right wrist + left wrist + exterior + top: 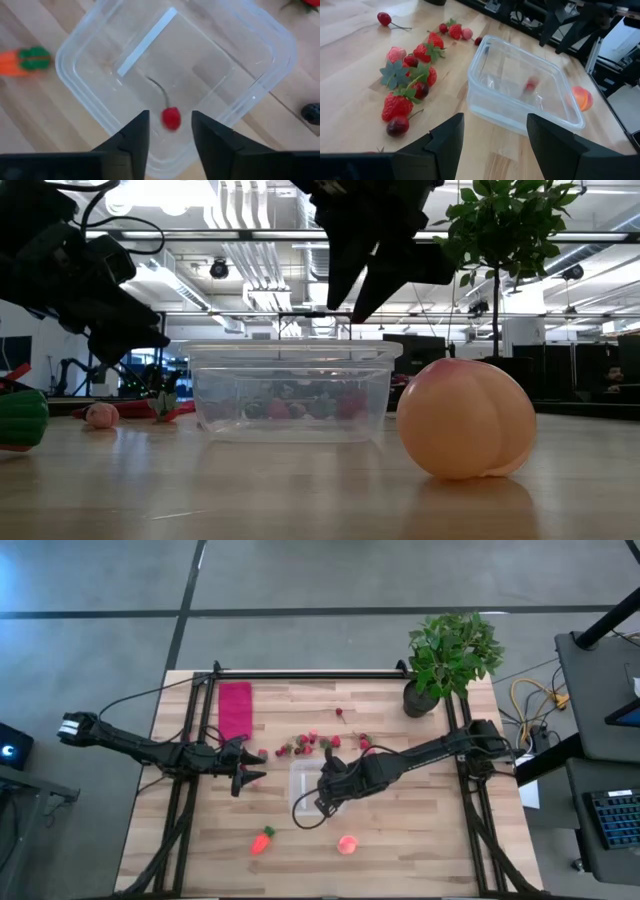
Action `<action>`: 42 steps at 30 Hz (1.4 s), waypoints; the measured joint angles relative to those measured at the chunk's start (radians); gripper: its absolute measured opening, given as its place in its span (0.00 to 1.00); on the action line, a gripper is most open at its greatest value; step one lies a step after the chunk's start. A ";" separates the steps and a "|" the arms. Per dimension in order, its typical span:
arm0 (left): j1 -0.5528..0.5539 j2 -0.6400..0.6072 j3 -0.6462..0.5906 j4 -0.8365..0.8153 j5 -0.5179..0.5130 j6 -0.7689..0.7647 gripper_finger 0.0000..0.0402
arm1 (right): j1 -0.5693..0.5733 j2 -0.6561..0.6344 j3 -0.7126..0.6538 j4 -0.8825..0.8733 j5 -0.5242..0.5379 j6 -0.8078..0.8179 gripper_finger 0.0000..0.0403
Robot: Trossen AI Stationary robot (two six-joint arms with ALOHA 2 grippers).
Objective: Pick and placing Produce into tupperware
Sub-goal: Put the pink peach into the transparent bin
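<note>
The tupperware [170, 75] was a clear, squarish container with rounded corners, sitting near the middle of the wooden counter [420, 830]; in the right wrist view it lay cornerwise to the camera; a single red cherry [171, 118] with a thin curved stem showed over its floor, the stem running away from the fingers toward the container's centre; whether the cherry had touched the bottom could not be told. The right gripper [170, 131] hung directly above the tupperware, its fingers parted narrowly with the cherry showing in the gap between them, free of both. The left gripper [495, 135] hovered just beside the container's left side, fingers half open and holding nothing. Strawberries and cherries [410, 85] lay scattered on the counter behind and left of the tupperware; the orange carrot [262, 841] lay near the front edge, its green top pointing up and to the right in the high view; the pale orange-pink round fruit [466, 418] sat to its right, also in front of the container.
</note>
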 joint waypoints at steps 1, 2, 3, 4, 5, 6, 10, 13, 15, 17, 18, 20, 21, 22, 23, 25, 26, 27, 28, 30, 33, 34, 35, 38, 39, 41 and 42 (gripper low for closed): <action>0.000 0.003 0.001 0.001 0.000 0.000 0.50 | -0.001 0.000 0.001 0.005 0.003 0.016 0.39; 0.000 0.004 0.001 0.000 0.000 0.000 0.50 | -0.002 0.000 0.001 0.008 0.004 0.034 0.42; 0.000 0.006 0.001 0.000 0.000 0.000 0.50 | -0.001 0.000 0.001 0.007 0.004 0.053 0.45; 0.000 0.009 0.001 0.002 0.000 0.000 0.50 | -0.001 0.000 0.001 0.006 0.004 0.062 0.48; 0.000 0.011 0.001 0.001 0.000 0.000 0.50 | 0.001 0.000 0.001 0.006 0.003 0.065 0.50; 0.000 0.012 0.001 0.000 0.000 0.000 0.50 | 0.011 0.000 0.001 0.006 0.003 0.068 0.52; 0.000 0.017 0.001 0.000 0.000 0.000 0.50 | 0.082 -0.003 0.011 -0.019 0.034 0.087 0.57; 0.000 0.015 0.001 0.002 0.000 -0.001 0.50 | 0.151 -0.004 0.011 -0.053 0.068 0.140 0.57; 0.000 0.017 0.001 0.002 0.000 -0.001 0.50 | 0.196 -0.002 0.011 -0.068 0.092 0.182 0.57; 0.000 0.017 0.001 0.000 0.000 -0.001 0.50 | 0.239 -0.002 0.011 -0.062 0.105 0.201 0.57; 0.000 0.018 0.001 0.001 0.000 -0.001 0.50 | 0.259 -0.001 0.010 -0.063 0.111 0.202 0.58; 0.000 0.019 0.001 0.001 0.001 0.000 0.50 | 0.290 0.007 0.009 -0.060 0.111 0.197 0.58; 0.000 0.018 0.001 0.000 0.000 0.000 0.50 | 0.304 0.013 0.009 -0.060 0.109 0.194 0.59; 0.000 0.017 0.002 0.000 0.001 0.000 0.50 | 0.317 0.020 0.008 -0.061 0.107 0.194 0.60; 0.000 0.019 0.002 0.002 0.000 0.000 0.50 | 0.326 0.028 0.008 -0.060 0.101 0.195 0.60; 0.000 0.021 0.002 -0.001 0.001 0.000 0.50 | 0.334 0.048 0.008 -0.054 0.091 0.198 0.63; 0.000 0.021 0.002 -0.001 0.001 0.000 0.50 | 0.337 0.059 0.008 -0.052 0.082 0.197 0.64; 0.000 0.024 0.002 0.003 0.001 0.000 0.50 | 0.340 0.073 0.008 -0.052 0.072 0.187 0.65; 0.000 0.027 0.002 0.003 0.001 0.000 0.50 | 0.342 0.086 0.008 -0.051 0.060 0.178 0.67; 0.000 0.031 0.002 -0.001 0.001 -0.001 0.50 | 0.344 0.107 0.008 -0.048 0.035 0.148 0.71; 0.000 0.036 0.002 0.002 0.001 -0.001 0.50 | 0.345 0.118 0.007 -0.053 0.015 0.127 0.77; 0.000 0.036 0.002 0.001 0.001 -0.001 0.50 | 0.346 0.118 0.007 -0.058 0.014 0.126 0.79; 0.000 0.035 0.002 -0.001 0.001 -0.001 0.50 | 0.346 0.118 0.007 -0.070 0.014 0.126 0.81; 0.000 0.035 0.002 0.000 0.002 -0.002 0.50 | 0.350 0.114 0.007 -0.094 0.017 0.112 0.87; 0.000 0.034 0.002 0.000 0.002 -0.002 0.50 | 0.352 0.114 0.007 -0.104 0.022 0.100 0.89; 0.000 0.037 0.002 0.002 0.001 -0.002 0.50 | 0.355 0.113 0.007 -0.099 0.025 0.050 0.90; 0.000 0.037 0.002 0.000 0.001 -0.001 0.50 | 0.357 0.113 0.007 -0.100 0.025 0.018 0.91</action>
